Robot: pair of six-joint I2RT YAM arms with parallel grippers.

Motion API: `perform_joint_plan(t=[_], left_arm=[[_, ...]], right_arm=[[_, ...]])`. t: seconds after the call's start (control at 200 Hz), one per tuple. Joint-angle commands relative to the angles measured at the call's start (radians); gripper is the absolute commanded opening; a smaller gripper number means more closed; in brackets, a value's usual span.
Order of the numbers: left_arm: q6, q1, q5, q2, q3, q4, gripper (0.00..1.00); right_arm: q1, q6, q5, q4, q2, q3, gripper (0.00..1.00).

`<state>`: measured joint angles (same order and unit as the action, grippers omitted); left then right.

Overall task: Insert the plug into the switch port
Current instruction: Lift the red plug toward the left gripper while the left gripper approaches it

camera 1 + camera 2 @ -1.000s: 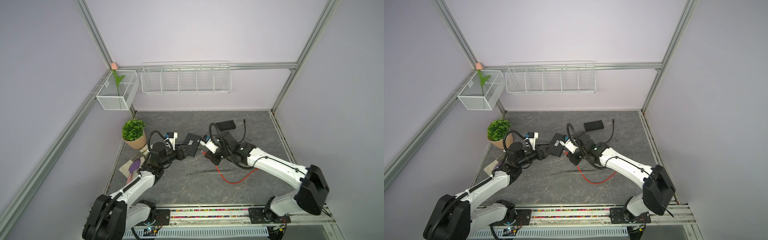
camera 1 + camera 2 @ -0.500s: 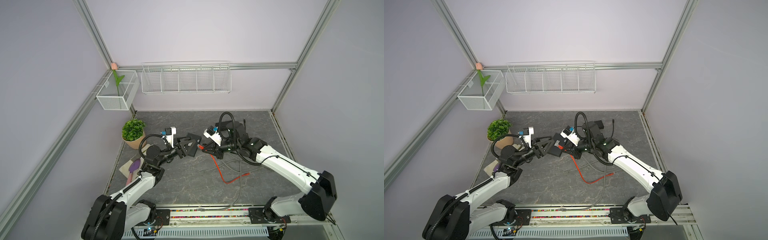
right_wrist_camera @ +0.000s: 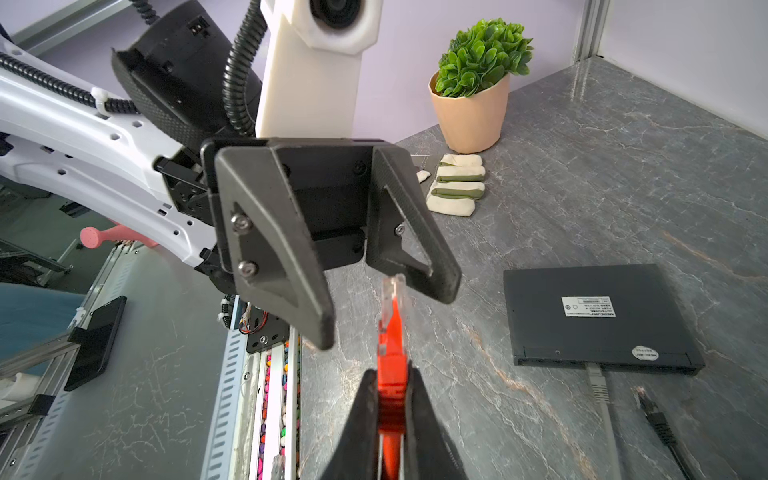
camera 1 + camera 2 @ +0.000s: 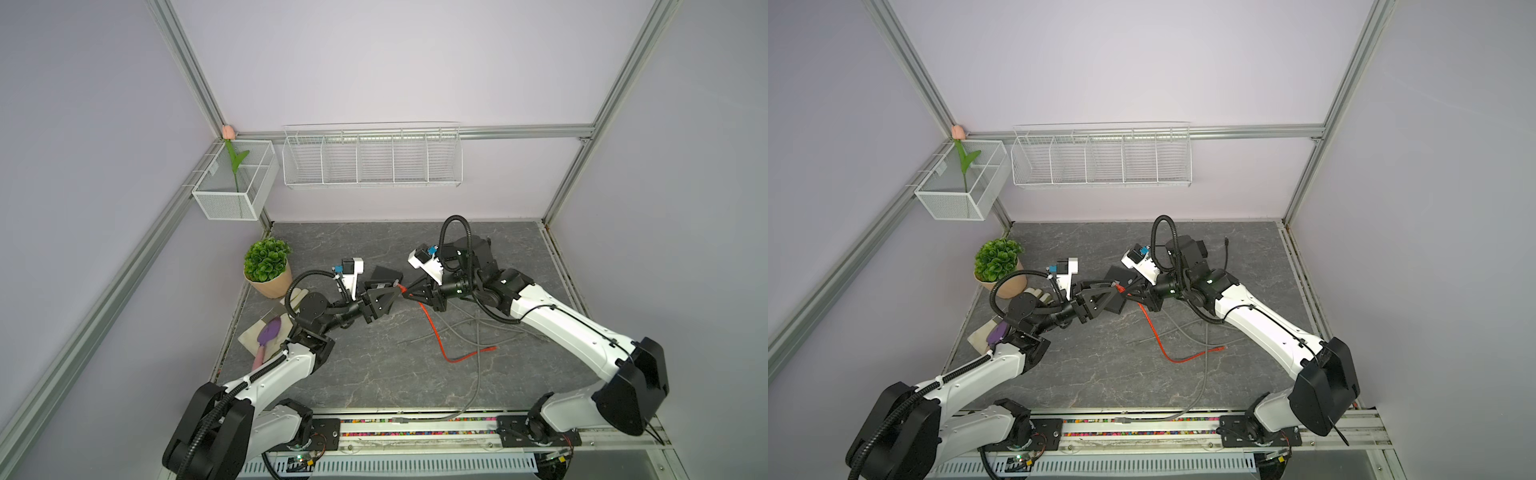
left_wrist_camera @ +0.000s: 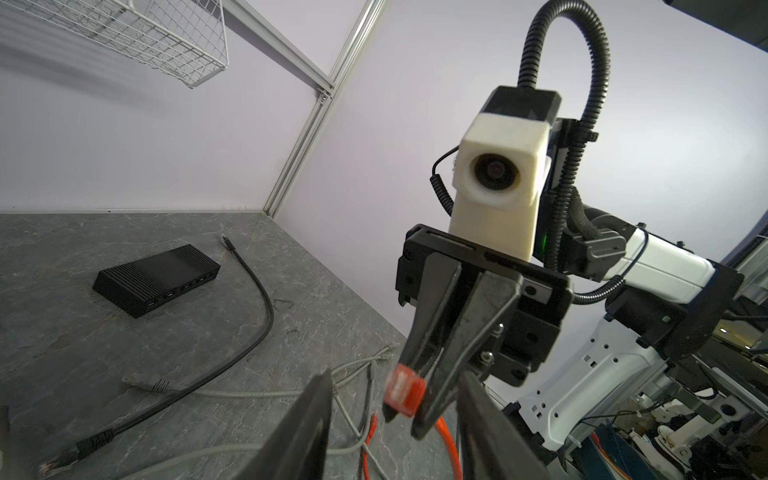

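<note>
Just beside the switch [image 3: 598, 316], right gripper [image 3: 391, 378] is clamped on the plug [image 5: 404, 388], left gripper [image 3: 388, 313] open-jawed around its tip; left should close squarely on the body before right releases.

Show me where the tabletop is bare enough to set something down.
Free: the back strip between the potted plant and the right arm; the front patch between the left arm and the orange cable. Crowded: around the switch and among the grey cables.
</note>
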<state>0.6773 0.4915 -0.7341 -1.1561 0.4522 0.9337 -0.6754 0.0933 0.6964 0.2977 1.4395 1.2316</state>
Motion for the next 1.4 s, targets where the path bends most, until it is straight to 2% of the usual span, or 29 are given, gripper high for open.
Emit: perform_joint_plan(t=[0.0,0.405,0.64,0.705,0.775,0.865,0.925,0.985,1.115,1.22,1.32,1.395], left_arm=[[-0.009,0.005,-0.001,-0.009,0.017,0.007,0.42],[0.131,0.016,-0.064,-0.191,0.048,0.310,0.12],[0.182,0.015,-0.075,-0.253,0.070,0.386,0.04],[0.179,0.015,-0.071,-0.255,0.071,0.380,0.04],[0.169,0.015,-0.064,-0.253,0.071,0.368,0.03],[0.151,0.015,-0.048,-0.250,0.071,0.338,0.02],[0.136,0.015,-0.035,-0.247,0.071,0.307,0.02],[0.117,0.015,-0.013,-0.237,0.075,0.254,0.02],[0.051,0.017,0.049,-0.185,0.095,0.078,0.02],[-0.011,0.036,0.127,-0.133,0.117,-0.072,0.02],[-0.044,0.050,0.175,-0.094,0.138,-0.188,0.02],[-0.045,0.051,0.186,-0.081,0.144,-0.214,0.02]], right_arm=[[0.004,0.000,0.047,-0.021,0.003,0.022,0.10],[0.004,0.024,0.055,0.046,0.045,0.051,0.15],[0.008,0.042,0.036,0.076,0.044,0.060,0.18],[0.008,0.046,0.026,0.084,0.041,0.063,0.25],[0.009,0.046,0.000,0.091,0.032,0.060,0.41],[0.010,0.056,-0.029,0.106,0.008,0.052,0.49],[0.010,0.057,-0.099,0.120,-0.024,0.044,0.56],[-0.001,0.069,-0.187,0.117,-0.087,0.012,0.58],[-0.127,0.145,-0.542,0.139,-0.192,-0.030,0.62],[-0.231,0.203,-0.788,0.209,-0.154,0.025,0.57],[-0.262,0.231,-0.912,0.231,-0.076,0.078,0.44],[-0.267,0.237,-0.982,0.231,-0.019,0.110,0.40]])
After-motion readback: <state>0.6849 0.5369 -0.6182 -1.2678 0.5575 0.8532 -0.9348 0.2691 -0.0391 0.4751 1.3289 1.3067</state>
